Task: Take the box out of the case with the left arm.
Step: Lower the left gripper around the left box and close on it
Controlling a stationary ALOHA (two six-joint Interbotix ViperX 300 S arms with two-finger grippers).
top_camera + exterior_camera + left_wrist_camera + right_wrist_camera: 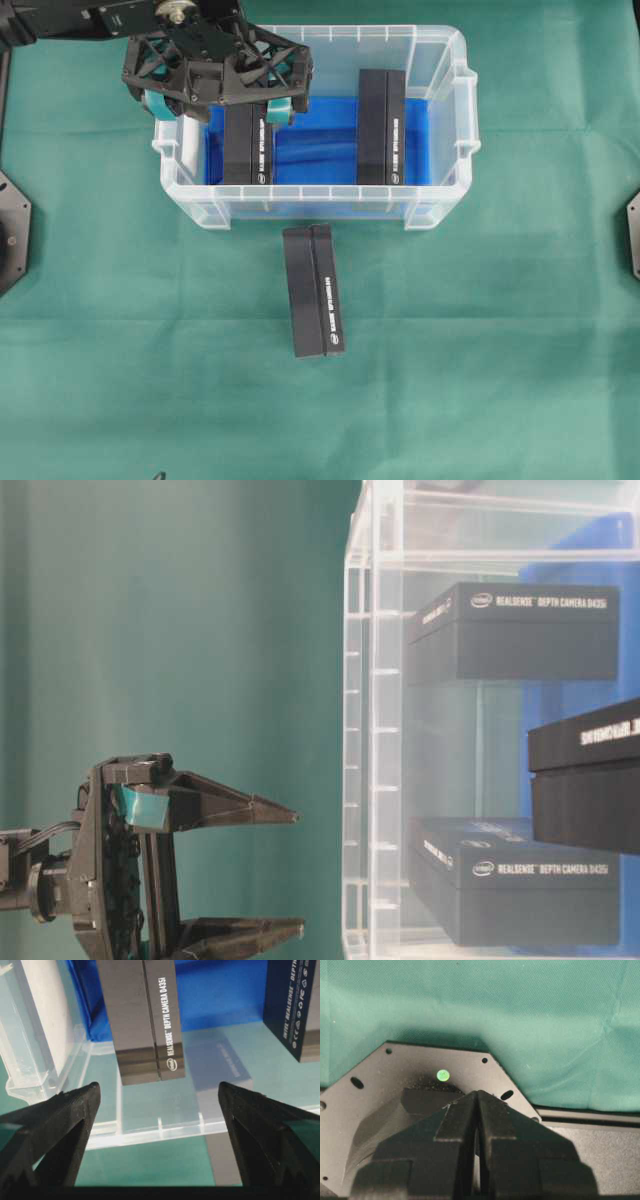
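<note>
The left arm's gripper [222, 100] hangs over the case [440, 62] with jaws spread wide and empty — likely lining up on the near-left box [248, 145] lying on the blue lining. The right gripper [477, 1110] sits parked, jaws pressed together.

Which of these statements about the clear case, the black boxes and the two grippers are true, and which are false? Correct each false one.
1. Two black boxes lie inside the case. True: the left box and the right box.
2. The left gripper grips a box. False: its jaws are open, holding nothing.
3. A third box lies on the green cloth outside the case. True.
4. The right gripper is wide open. False: it is shut.
</note>
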